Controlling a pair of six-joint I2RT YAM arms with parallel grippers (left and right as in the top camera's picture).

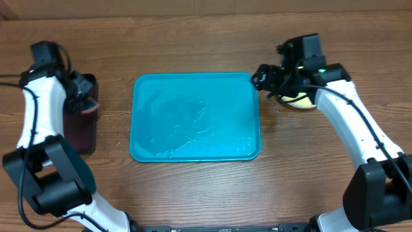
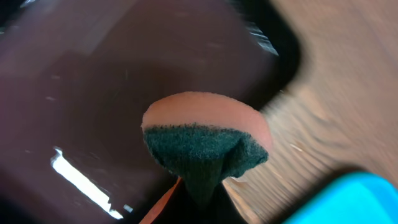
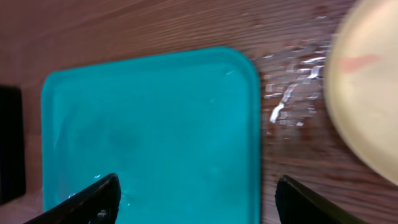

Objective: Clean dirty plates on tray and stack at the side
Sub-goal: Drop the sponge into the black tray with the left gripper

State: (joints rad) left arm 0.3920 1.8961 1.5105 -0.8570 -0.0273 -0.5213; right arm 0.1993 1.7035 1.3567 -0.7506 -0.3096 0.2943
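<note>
The right end effector (image 3: 198, 190) is released: its two dark fingers (image 3: 93, 202) stand wide apart and nothing is between them. It hangs at the far right corner of the tray (image 1: 193, 119), and in the right wrist view the turquoise floor of this tray fills the area in front of it and between the fingers. The floor shines with streaks of water.

A plate (image 3: 367, 93) lies on the wooden surface (image 1: 206, 193) in front of the right end effector and outside its right finger, apart from the tray rim. Its face is cream with a small red smear. In the overhead view the right arm covers most of it, so I cannot tell if other plates lie under it. Wet patches (image 3: 292, 93) shine on the wood between the tray rim and the plate.

The left end effector (image 1: 84, 90) is grasping a sponge (image 2: 205, 143), pink on one side and dark green on the other, pinched at its lower edge. Its own fingers are hardly seen in the left wrist view. Right under it is a dark tray (image 1: 80, 132); the turquoise tray is apart, to its side.
</note>
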